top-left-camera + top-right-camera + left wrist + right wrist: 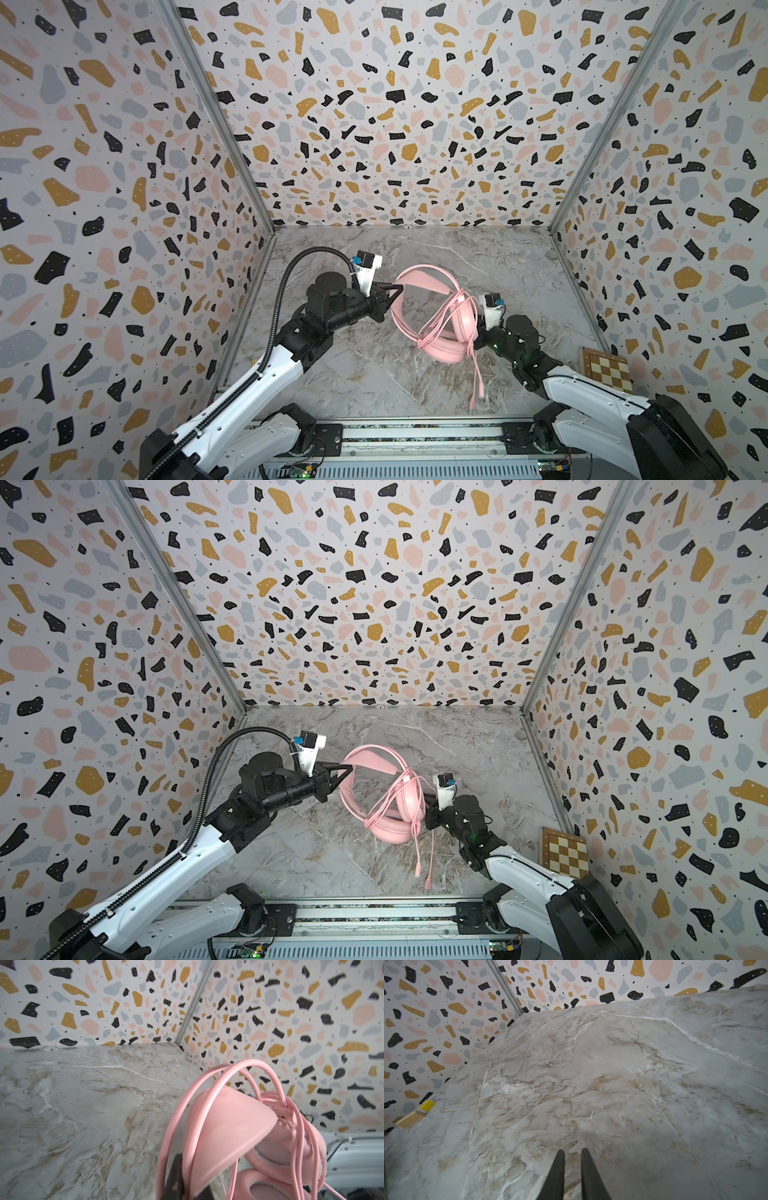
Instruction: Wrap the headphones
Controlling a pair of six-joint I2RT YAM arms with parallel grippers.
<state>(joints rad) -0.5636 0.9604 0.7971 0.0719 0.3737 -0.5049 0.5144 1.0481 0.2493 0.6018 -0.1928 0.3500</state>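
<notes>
My L end effector [397, 289] is clamped on the headband of the headphones [444, 353], mid-bench [332, 374]. The L wrist cam shows this up close. R end effector [572, 1153], beside the headphones, has tips slightly apart w/ nothing between. Top views hide those tips.

Bright, soft, even light from above in both top views, with only a faint shadow on the marble table [457, 257] beneath the headphones [440, 332]. Strong wide-angle bending throughout, with the straight seams of the walls [374, 124] splaying outward toward the corners and detail slightly soft at the edges. In the left wrist view, headphones near the lens mildly blurred and wall specks smeared into short streaks; in the right wrist view, table sharp at mid-distance, dimmer and greyer close to the lens.
</notes>
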